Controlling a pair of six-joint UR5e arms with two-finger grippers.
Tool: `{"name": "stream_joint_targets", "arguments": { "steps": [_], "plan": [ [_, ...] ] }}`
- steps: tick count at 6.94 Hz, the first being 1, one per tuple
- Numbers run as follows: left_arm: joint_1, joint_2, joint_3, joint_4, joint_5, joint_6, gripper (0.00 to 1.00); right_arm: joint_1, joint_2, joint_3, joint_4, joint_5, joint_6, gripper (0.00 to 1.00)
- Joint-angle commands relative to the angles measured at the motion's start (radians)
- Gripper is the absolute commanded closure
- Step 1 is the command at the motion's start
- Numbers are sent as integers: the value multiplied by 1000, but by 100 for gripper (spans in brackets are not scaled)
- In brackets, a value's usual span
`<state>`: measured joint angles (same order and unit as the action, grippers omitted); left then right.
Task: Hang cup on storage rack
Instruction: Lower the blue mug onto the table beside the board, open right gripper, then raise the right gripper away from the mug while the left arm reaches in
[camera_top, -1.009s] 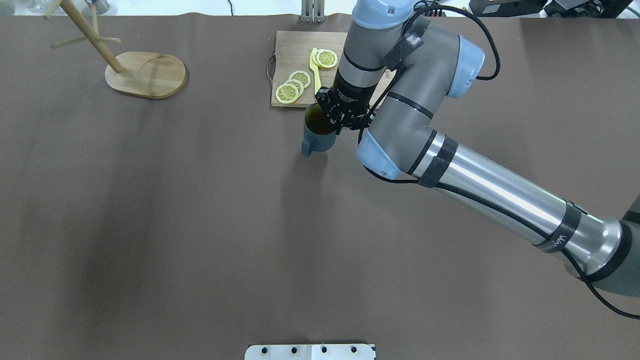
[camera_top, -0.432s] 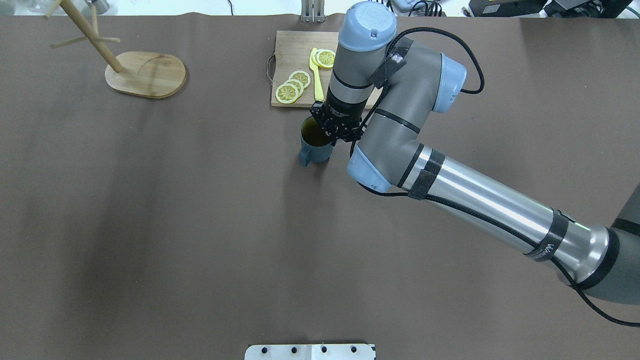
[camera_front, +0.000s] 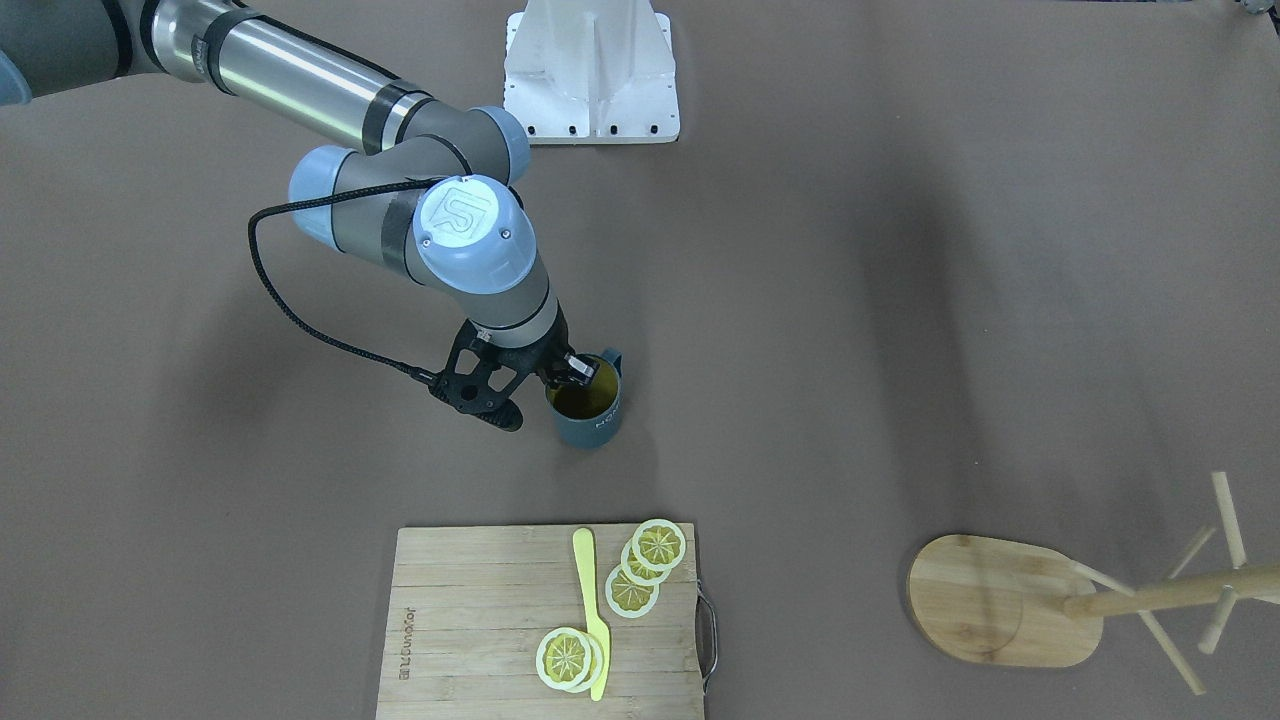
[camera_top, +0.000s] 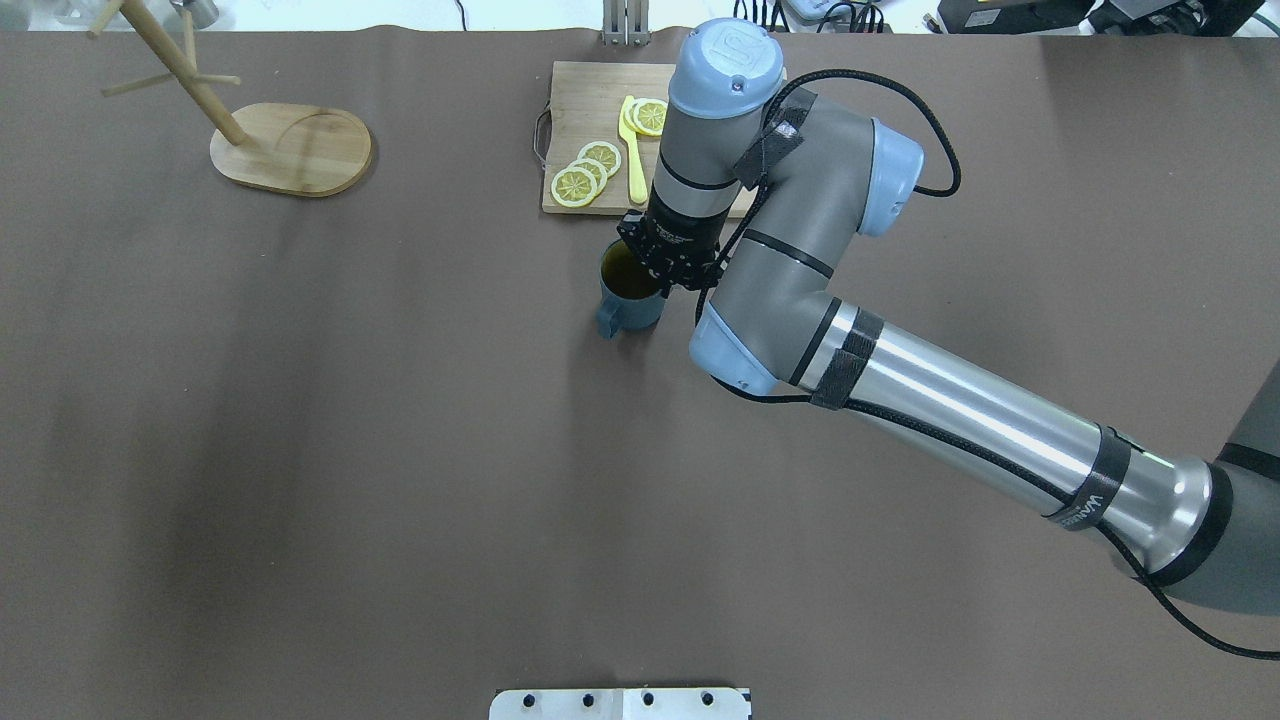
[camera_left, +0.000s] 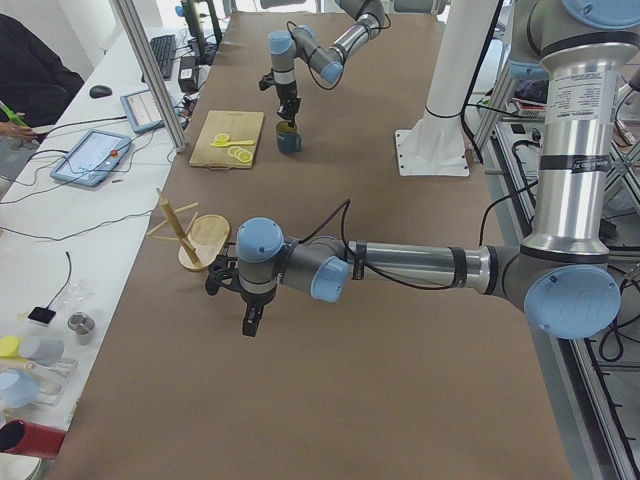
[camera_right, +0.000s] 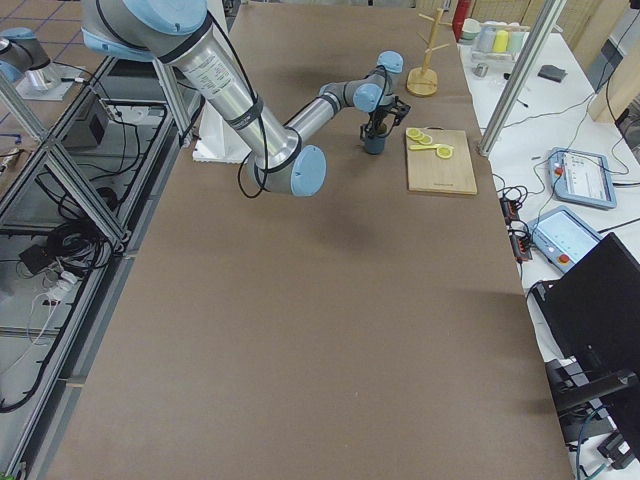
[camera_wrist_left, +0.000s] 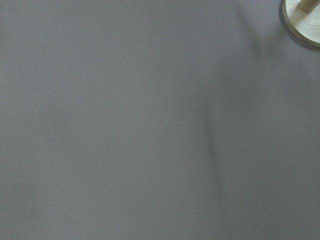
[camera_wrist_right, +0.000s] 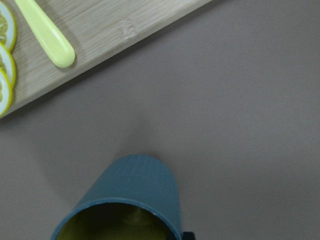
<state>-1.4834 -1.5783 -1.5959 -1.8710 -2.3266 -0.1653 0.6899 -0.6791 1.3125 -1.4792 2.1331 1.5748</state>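
Note:
The cup (camera_top: 626, 303) is dark slate-blue with a yellowish-green inside; it is upright, just off the cutting board's near edge, handle toward the robot's left. My right gripper (camera_top: 667, 277) is shut on its rim, one finger inside, as the front view shows (camera_front: 576, 371). The cup also fills the bottom of the right wrist view (camera_wrist_right: 134, 186). The storage rack (camera_top: 292, 150), a wooden mug tree on an oval base, stands far to the left with bare pegs. My left gripper (camera_left: 250, 324) hovers over the table near the rack; I cannot tell whether it is open or shut.
A bamboo cutting board (camera_top: 588, 98) with lemon slices (camera_top: 585, 172) and a yellow knife (camera_top: 632, 150) lies just behind the cup. A white mount plate (camera_front: 590, 72) sits at the robot's table edge. The left wrist view shows brown table and the rack's base (camera_wrist_left: 304, 21).
My right gripper has moved the cup a little away from the cutting board, toward the robot and slightly left in the overhead view. The rack has not moved.

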Motion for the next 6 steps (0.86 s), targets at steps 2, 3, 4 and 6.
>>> {"name": "stream_joint_targets", "arguments": {
  "steps": [2, 3, 4, 6],
  "plan": [
    [-2, -3, -41, -2, -28, -3, 1, 2, 6, 37, 13, -16, 4, 0],
    [0, -3, -71, -4, -49, -5, 2, 22, -2, 83, 5, -4, 4, 0],
    [0, 0, -141, -2, -69, -46, 2, 52, -29, 137, 4, 33, 2, 0],
    [93, 11, -315, -2, -108, -77, 2, 129, -133, 255, 5, 100, -13, 0]
  ]
}}
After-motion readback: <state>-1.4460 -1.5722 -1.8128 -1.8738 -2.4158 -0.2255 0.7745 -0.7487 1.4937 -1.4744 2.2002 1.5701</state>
